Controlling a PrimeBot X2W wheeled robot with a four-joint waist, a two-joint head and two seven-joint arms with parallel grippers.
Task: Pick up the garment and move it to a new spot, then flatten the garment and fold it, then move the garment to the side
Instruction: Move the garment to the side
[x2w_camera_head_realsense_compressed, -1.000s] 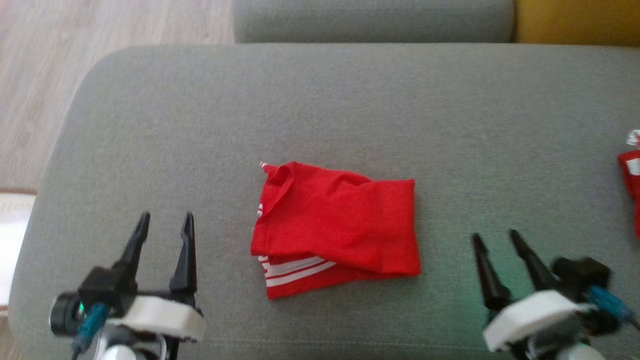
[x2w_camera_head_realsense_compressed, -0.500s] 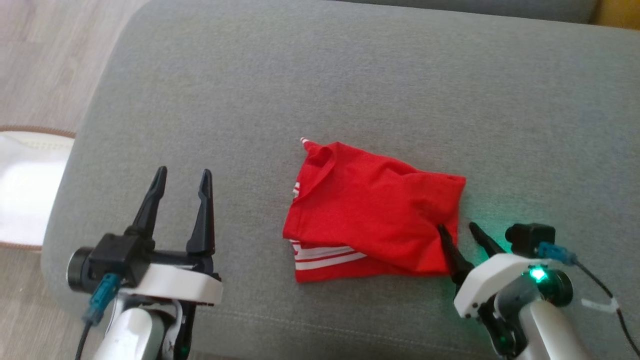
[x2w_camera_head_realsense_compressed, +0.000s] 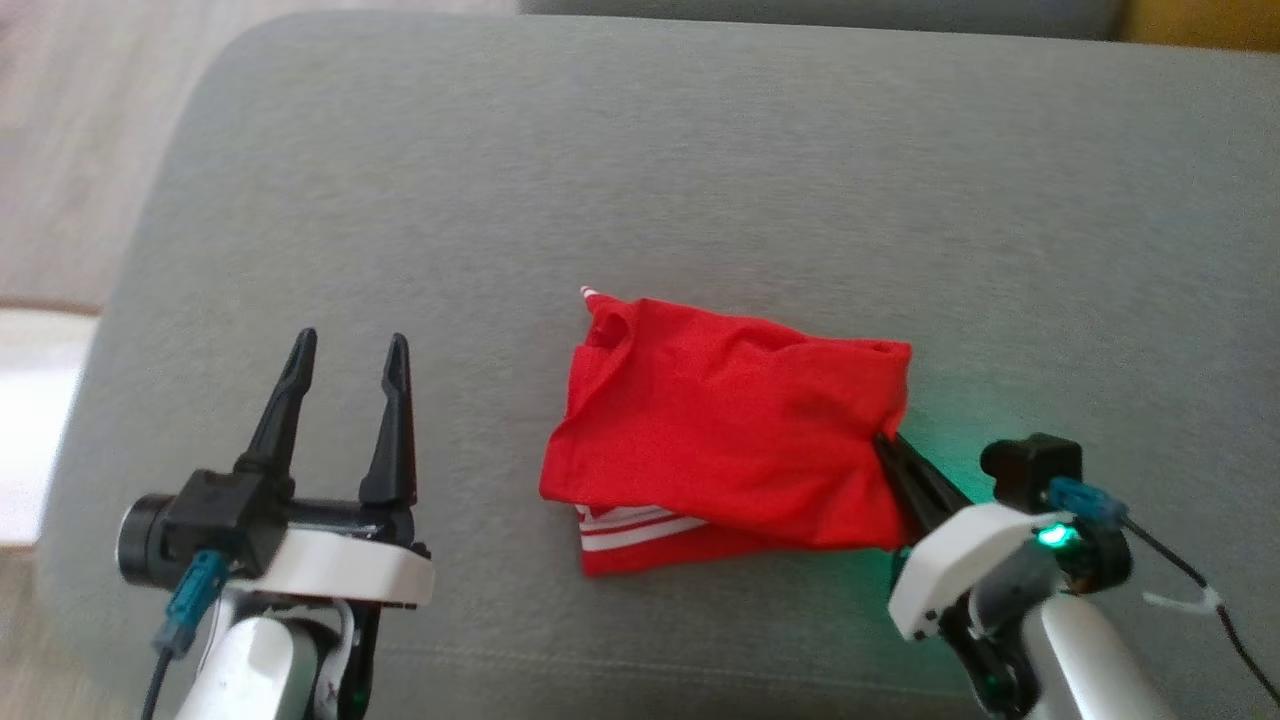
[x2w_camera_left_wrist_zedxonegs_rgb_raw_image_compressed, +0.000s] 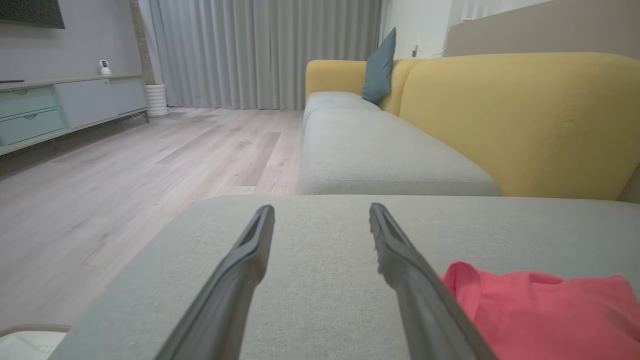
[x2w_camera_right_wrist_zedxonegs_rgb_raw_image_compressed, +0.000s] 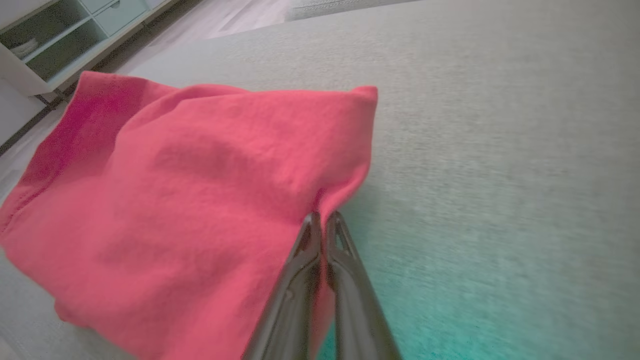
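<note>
The garment (x2w_camera_head_realsense_compressed: 730, 430) is a folded red piece with white stripes at its lower edge, lying on the grey sofa seat (x2w_camera_head_realsense_compressed: 700, 180). My right gripper (x2w_camera_head_realsense_compressed: 885, 447) is shut on the garment's right edge; the right wrist view shows the red cloth (x2w_camera_right_wrist_zedxonegs_rgb_raw_image_compressed: 200, 200) pinched between its closed fingertips (x2w_camera_right_wrist_zedxonegs_rgb_raw_image_compressed: 322, 220). My left gripper (x2w_camera_head_realsense_compressed: 348, 345) stands open over bare cushion to the left of the garment, nothing between its fingers. In the left wrist view the open fingers (x2w_camera_left_wrist_zedxonegs_rgb_raw_image_compressed: 400, 260) frame the seat, with the garment (x2w_camera_left_wrist_zedxonegs_rgb_raw_image_compressed: 540, 310) at the lower right.
The seat's rounded left edge drops to a pale wood floor (x2w_camera_head_realsense_compressed: 70, 150). A white rug or mat (x2w_camera_head_realsense_compressed: 30, 420) lies at the left. Yellow sofa backrests (x2w_camera_left_wrist_zedxonegs_rgb_raw_image_compressed: 515, 120) and a further grey cushion (x2w_camera_left_wrist_zedxonegs_rgb_raw_image_compressed: 370, 160) stand beyond. A low cabinet (x2w_camera_left_wrist_zedxonegs_rgb_raw_image_compressed: 45, 110) lines the far wall.
My right gripper moved in to the garment's right edge and shut on it. The head camera shifted. The left gripper stayed open.
</note>
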